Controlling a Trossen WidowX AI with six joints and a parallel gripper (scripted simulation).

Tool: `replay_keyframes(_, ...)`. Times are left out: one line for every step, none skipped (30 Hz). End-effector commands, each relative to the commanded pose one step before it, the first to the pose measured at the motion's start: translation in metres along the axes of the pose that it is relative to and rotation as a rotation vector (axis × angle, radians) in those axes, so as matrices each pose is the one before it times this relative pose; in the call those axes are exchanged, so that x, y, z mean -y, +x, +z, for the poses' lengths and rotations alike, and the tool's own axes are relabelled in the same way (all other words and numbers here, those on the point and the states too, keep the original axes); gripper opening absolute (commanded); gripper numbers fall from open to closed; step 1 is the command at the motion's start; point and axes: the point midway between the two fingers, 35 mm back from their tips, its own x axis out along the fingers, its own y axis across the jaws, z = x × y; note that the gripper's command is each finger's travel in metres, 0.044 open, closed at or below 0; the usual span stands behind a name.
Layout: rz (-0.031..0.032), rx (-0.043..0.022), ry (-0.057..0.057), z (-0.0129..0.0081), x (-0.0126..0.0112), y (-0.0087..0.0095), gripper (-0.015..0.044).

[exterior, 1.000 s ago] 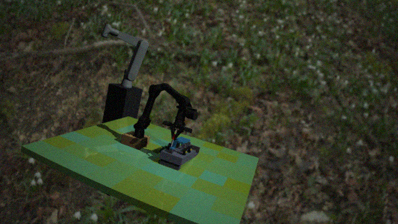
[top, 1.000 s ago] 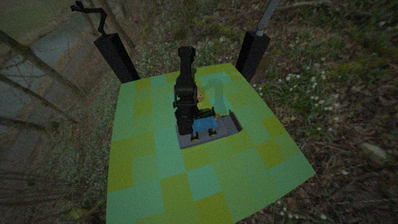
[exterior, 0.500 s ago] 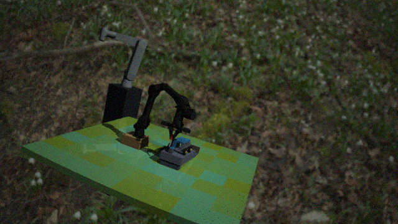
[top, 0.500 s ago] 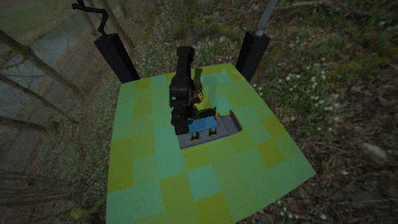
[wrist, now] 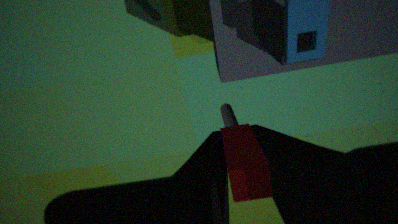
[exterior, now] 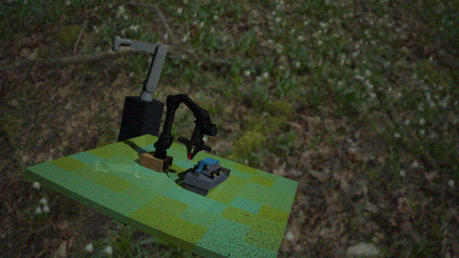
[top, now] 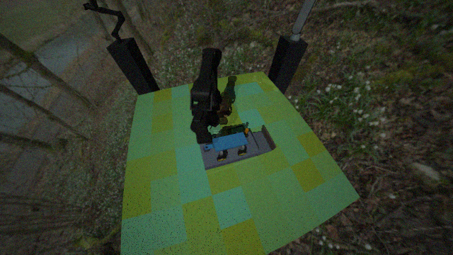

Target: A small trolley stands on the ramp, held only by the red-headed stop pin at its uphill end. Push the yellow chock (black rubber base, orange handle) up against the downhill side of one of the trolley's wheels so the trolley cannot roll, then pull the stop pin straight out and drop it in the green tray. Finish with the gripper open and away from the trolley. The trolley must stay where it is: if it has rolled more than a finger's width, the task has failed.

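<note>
My gripper [exterior: 191, 154] [wrist: 235, 136] is shut on the red head of the stop pin [exterior: 189, 157] [wrist: 246, 160]. The grey shaft points down, clear of the ramp [top: 212, 163] [exterior: 196, 180] [wrist: 240, 70], beside its uphill end. The blue trolley [top: 230, 142] [exterior: 211, 161] stands on the ramp. A blue part [wrist: 320, 32] with a square hole shows there in the wrist view. The orange handle of the chock [top: 246, 131] shows at the trolley's downhill end; its base and contact with a wheel cannot be made out. In the top view the arm hides the fingers and pin.
A dark green shape [top: 231, 130] lies behind the ramp; shadow hides whether it is the tray. A raised wall [top: 269, 137] closes the ramp's downhill end. A brown block [exterior: 152, 163] stands by the arm's base. Pedestals [top: 129, 64] [top: 287, 58] carry other arms at the table's far side.
</note>
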Motion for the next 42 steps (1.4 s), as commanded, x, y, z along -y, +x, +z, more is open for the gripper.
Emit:
replay_keyframes(-0.01070,-0.00559,-0.0001,-0.00171,-0.01440,-0.00226,0.0000)
replay_keyframes(0.00026,-0.00003,-0.0001,-0.00024,-0.00314,-0.00009,0.0000)
replay_keyframes(0.00028,-0.00003,-0.0001,-0.00037,-0.00330,-0.00031,0.0000)
replay_keyframes(0.00026,-0.00004,-0.0001,-0.00031,-0.00314,-0.00027,0.0000)
replay_keyframes(0.00027,-0.00003,-0.0001,-0.00043,-0.00326,-0.00047,0.0000)
replay_keyframes(0.00018,-0.00003,0.0000,-0.00026,-0.00218,-0.00030,0.0000)
replay_keyframes(0.00006,-0.00001,0.0000,-0.00008,-0.00073,-0.00010,0.0000)
replay_keyframes(0.00000,0.00000,0.0000,0.00000,0.00000,0.00000,0.0000)
replay_keyframes(0.00000,0.00000,0.0000,0.00000,0.00000,0.00000,0.0000)
replay_keyframes(0.00000,0.00000,0.0000,0.00000,0.00000,0.00000,0.0000)
replay_keyframes(-0.00002,0.00009,0.0000,0.00068,0.00012,-0.00003,0.0000)
replay_keyframes(-0.00005,0.00027,0.0000,0.00205,0.00036,-0.00009,0.0000)
replay_keyframes(-0.00005,0.00034,0.0000,0.00277,0.00034,-0.00014,0.0000)
replay_keyframes(-0.00007,0.00046,0.0000,0.00419,0.00045,-0.00020,0.0000)
replay_keyframes(-0.00004,0.00040,0.0000,0.00406,0.00024,-0.00015,0.0000)
replay_keyframes(-0.00003,0.00035,0.0000,0.00412,0.00017,-0.00015,0.0000)
replay_keyframes(-0.00002,0.00037,0.0000,0.00420,0.00011,-0.00012,0.0000)
replay_keyframes(-0.00001,0.00031,0.0000,0.00423,0.00004,-0.00011,0.0000)
replay_keyframes(-0.00003,0.00038,0.0000,0.00395,0.00017,-0.00015,0.0000)
replay_keyframes(-0.00002,0.00031,0.0000,0.00387,0.00010,-0.00014,0.0000)
replay_keyframes(-0.00004,0.00038,0.0000,0.00387,0.00019,-0.00018,0.0000)
replay_keyframes(-0.00002,0.00033,0.0000,0.00391,0.00013,-0.00018,0.0000)
replay_keyframes(-0.00004,0.00039,0.0000,0.00391,0.00019,-0.00021,0.0000)
replay_keyframes(-0.00002,0.00033,0.0000,0.00393,0.00013,-0.00021,0.0000)
replay_keyframes(-0.00003,0.00040,0.0000,0.00391,0.00019,-0.00023,0.0000)
replay_keyframes(-0.00002,0.00033,0.0000,0.00391,0.00012,-0.00023,0.0000)
replay_keyframes(-0.00003,0.00040,0.0000,0.00391,0.00018,-0.00025,0.0000)
replay_keyframes(-0.00002,0.00034,0.0000,0.00391,0.00011,-0.00025,0.0000)
replay_keyframes(-0.00003,0.00040,0.0000,0.00391,0.00016,-0.00027,0.0000)
replay_keyframes(-0.00001,0.00034,0.0000,0.00391,0.00010,-0.00027,0.0000)
replay_keyframes(-0.00003,0.00040,0.0000,0.00391,0.00014,-0.00031,0.0000)
replay_keyframes(-0.00001,0.00034,0.0000,0.00390,0.00008,-0.00031,0.0000)
replay_keyframes(-0.00003,0.00040,0.0000,0.00389,0.00013,-0.00037,0.0000)
replay_keyframes(-0.00001,0.00034,0.0000,0.00388,0.00007,-0.00037,0.0000)
replay_keyframes(-0.00002,0.00040,0.0000,0.00387,0.00012,-0.00043,0.0000)
replay_keyframes(-0.00001,0.00034,0.0000,0.00386,0.00006,-0.00043,0.0000)
replay_keyframes(-0.00002,0.00040,0.0000,0.00384,0.00011,-0.00049,0.0000)
replay_keyframes(0.00000,0.00033,0.0000,0.00384,0.00004,-0.00049,0.0000)
replay_keyframes(-0.00002,0.00040,0.0000,0.00381,0.00010,-0.00054,0.0000)
replay_keyframes(0.00000,0.00033,0.0000,0.00380,0.00003,-0.00054,0.0000)
replay_keyframes(-0.00001,0.00040,0.0000,0.00378,0.00006,-0.00058,0.0000)
replay_keyframes(0.00000,0.00033,0.0000,0.00377,0.00000,-0.00058,0.0000)
